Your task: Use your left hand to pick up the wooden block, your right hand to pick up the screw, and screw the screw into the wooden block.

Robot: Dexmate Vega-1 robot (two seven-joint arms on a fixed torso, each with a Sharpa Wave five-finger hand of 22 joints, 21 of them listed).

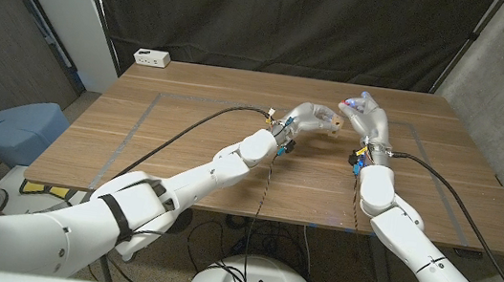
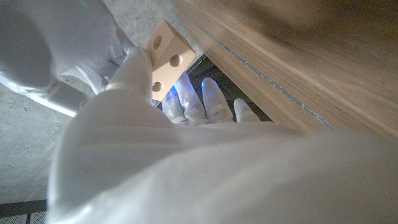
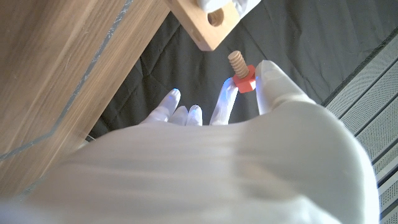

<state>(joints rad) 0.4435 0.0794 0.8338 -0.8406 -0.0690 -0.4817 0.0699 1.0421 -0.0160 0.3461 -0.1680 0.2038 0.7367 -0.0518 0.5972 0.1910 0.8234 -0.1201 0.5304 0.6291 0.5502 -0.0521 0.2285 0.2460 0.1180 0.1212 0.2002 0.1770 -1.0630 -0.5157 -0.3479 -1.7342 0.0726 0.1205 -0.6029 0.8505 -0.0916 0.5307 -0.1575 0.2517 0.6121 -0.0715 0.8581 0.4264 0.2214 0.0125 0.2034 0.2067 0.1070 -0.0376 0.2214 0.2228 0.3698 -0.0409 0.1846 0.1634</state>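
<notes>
Above the brown wooden table (image 1: 184, 142), left hand (image 1: 308, 119) grips the pale holed wooden block (image 2: 163, 53); right hand (image 1: 363, 114) pinches the red-headed wooden screw (image 3: 239, 71) just beside it.

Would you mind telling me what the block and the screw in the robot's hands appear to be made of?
The wooden block looks like pale, unpainted wood with a smooth matte face and drilled holes. The screw seems to have a tan, ribbed shank, probably wood, and a red head, perhaps plastic or painted; the look leaves that open.
</notes>
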